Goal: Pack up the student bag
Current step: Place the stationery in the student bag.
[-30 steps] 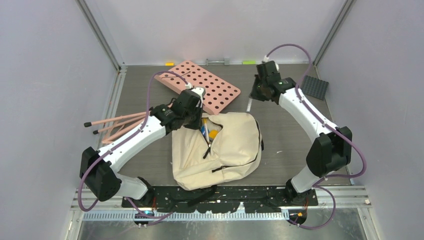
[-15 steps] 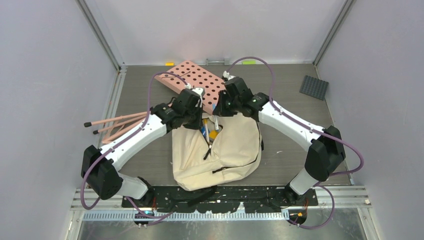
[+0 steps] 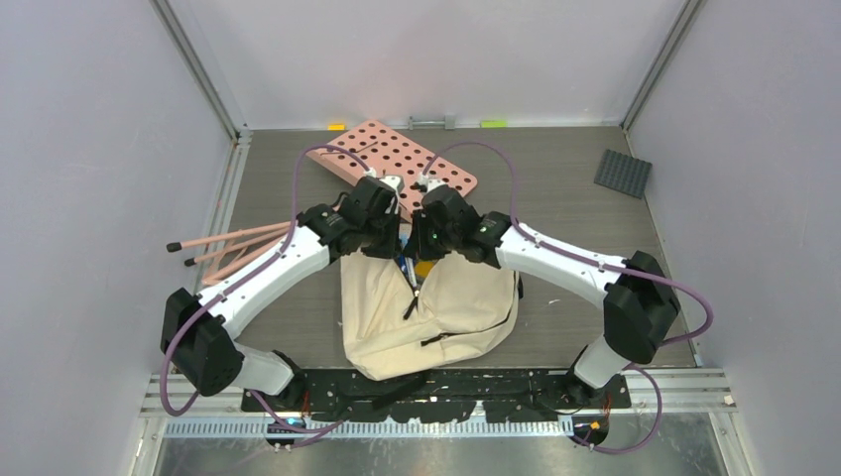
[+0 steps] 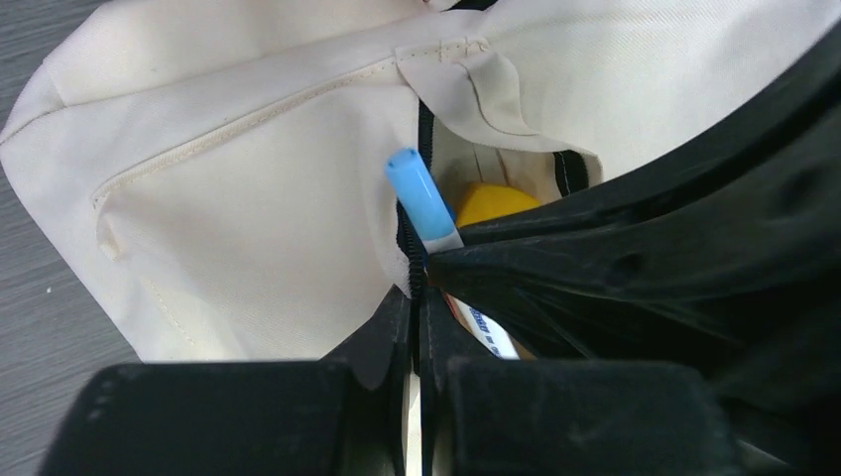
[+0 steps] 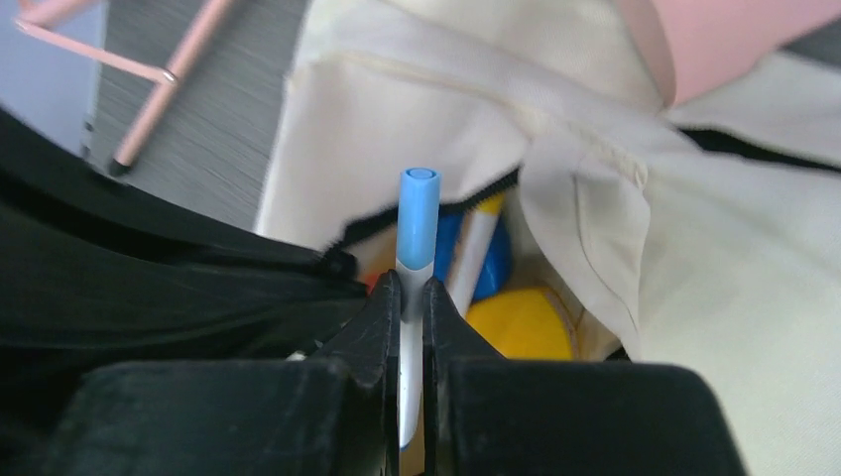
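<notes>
Student bag point(image 4: 248, 198) edge between left gripper point(image 4: 418, 302) jaws, mouth below marker point(image 5: 418, 213)

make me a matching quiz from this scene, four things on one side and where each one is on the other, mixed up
Things:
1 pen
2 pink board
3 grey mat
4 pink sticks

Places:
a far right corner of the table
b left side of the table
c clamped in the right gripper, over the open bag
d on the table, just past the far side of the bag

Pairs: 1-c, 2-d, 3-a, 4-b
</notes>
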